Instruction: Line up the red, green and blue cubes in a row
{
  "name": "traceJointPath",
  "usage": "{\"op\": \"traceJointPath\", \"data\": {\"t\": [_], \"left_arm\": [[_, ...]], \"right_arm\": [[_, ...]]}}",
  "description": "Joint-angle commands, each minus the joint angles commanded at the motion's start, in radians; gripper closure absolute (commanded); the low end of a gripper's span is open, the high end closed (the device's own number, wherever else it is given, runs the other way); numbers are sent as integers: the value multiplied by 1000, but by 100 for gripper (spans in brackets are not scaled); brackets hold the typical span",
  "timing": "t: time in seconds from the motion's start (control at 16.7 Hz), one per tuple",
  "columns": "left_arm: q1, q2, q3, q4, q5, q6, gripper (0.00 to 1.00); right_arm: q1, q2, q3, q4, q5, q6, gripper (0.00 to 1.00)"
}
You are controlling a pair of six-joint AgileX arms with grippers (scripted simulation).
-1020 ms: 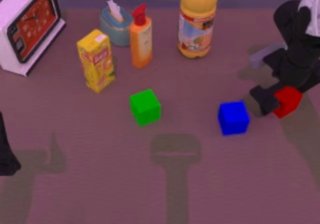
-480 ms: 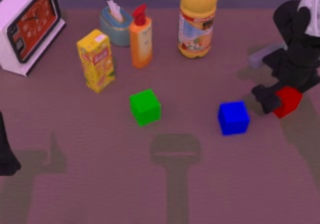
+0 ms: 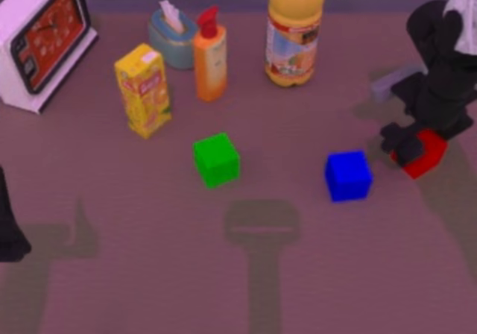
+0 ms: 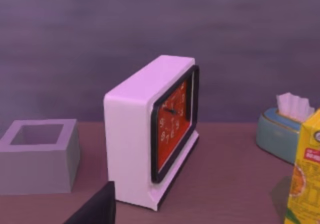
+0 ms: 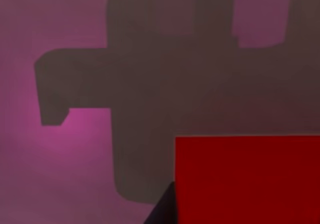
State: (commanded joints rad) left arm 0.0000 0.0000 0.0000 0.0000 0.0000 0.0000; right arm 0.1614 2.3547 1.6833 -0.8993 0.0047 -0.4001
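The right gripper is gripping the red cube at the table's right; blue cube and green cube sit leftward.

We are looking down at a purple table that is carrying a white clock, a yellow juice carton, a tissue tub, an orange spray bottle and a juice bottle along its back. In front are sitting the green cube, the blue cube and, at the right, the red cube. A grey open box is standing beside the clock.
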Motion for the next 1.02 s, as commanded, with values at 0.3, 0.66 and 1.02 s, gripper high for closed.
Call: {"op": "traceJointPath", "data": {"t": [0.3,0.66,1.02], "left_arm": [[0,0,0,0,0,0,0],[0,0,0,0,0,0,0],[0,0,0,0,0,0,0]], "right_arm": [[0,0,0,0,0,0,100],[3,-50,60,-89,-9,4,100],[7,-108,151,-241,-9,5,100]]}}
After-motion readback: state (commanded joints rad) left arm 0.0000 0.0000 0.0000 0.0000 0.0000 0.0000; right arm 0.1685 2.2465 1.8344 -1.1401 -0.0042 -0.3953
